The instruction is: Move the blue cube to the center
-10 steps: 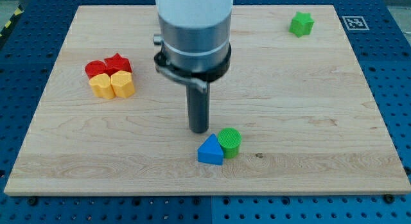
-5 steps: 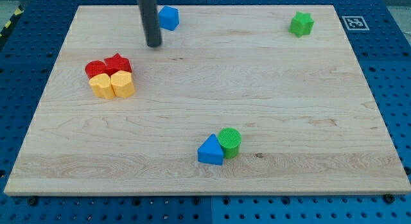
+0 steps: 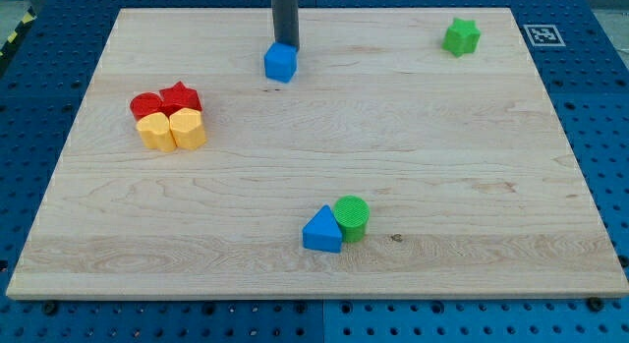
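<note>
The blue cube [image 3: 281, 62] lies on the wooden board [image 3: 442, 166] near the view's top, a little left of the middle. My tip [image 3: 285, 43] stands right behind it, touching or almost touching its top side. The rod rises out of the view's top edge.
A blue triangle [image 3: 321, 231] and a green cylinder [image 3: 352, 216] touch each other at the lower middle. A red cylinder [image 3: 145, 104], a red star [image 3: 181, 96], a yellow heart [image 3: 152, 132] and a yellow block [image 3: 188, 129] cluster at the left. A green star [image 3: 461, 35] sits top right.
My tip moved from left of the blue cube to right behind it. The blue cube slid down and right, from the board's top edge toward the middle.
</note>
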